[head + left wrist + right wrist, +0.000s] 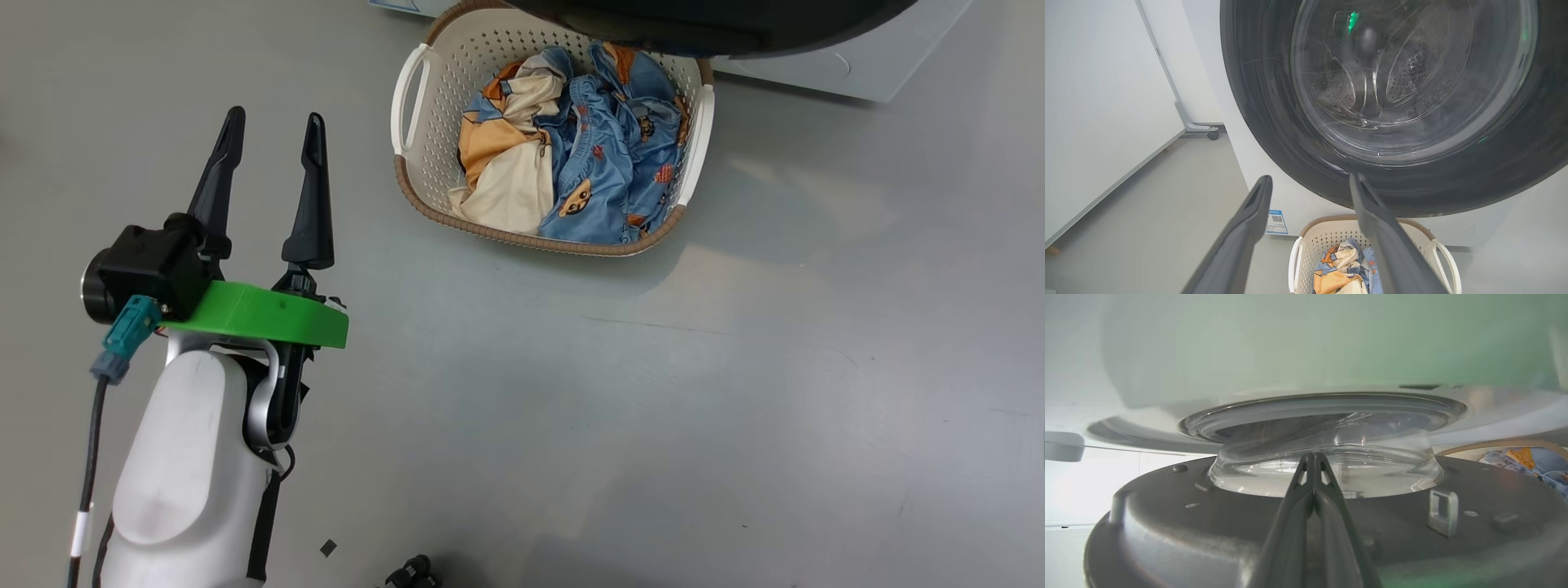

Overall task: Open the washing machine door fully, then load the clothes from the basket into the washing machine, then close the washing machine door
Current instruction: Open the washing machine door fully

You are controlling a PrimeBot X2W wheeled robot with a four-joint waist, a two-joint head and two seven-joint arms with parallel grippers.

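The washing machine door (702, 28) shows as a black arc at the top of the head view, hanging over the basket (465, 73). The basket holds the clothes (604, 155), blue printed pieces and an orange and cream one. My left gripper (276, 116) is open and empty, left of the basket above the floor. Its wrist view looks between the fingers (1310, 177) at the door's black ring (1257, 102), the white washing machine (1257, 175), the basket (1327, 239) and the clothes (1339, 265). My right gripper (1313, 455) is shut, its tips at the glass bowl (1392, 469) on the door's grey inner face (1208, 522).
A white panel on a wheeled foot (1212, 134) stands left of the machine. A blue QR sticker (1276, 221) sits low on the machine's front. Grey floor (694, 392) spreads in front of and to the right of the basket. A small black part (412, 572) lies at the bottom edge.
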